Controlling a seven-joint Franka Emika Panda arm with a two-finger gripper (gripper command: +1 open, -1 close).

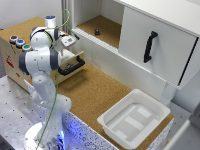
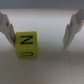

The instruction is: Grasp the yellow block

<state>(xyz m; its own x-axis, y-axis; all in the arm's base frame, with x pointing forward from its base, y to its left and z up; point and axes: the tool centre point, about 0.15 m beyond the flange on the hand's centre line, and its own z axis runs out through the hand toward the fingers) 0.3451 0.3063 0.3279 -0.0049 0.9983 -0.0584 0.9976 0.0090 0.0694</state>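
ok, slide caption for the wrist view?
Open claw straddling the yellow block, one finger close beside it.

The arm rises at the frame's left, reaching into an open drawer at upper left. Buttons sit left of it. A bin rests on the counter at lower right. A handled cabinet door stands upper right. In the wrist view, the block lies between the fingers, touching one.
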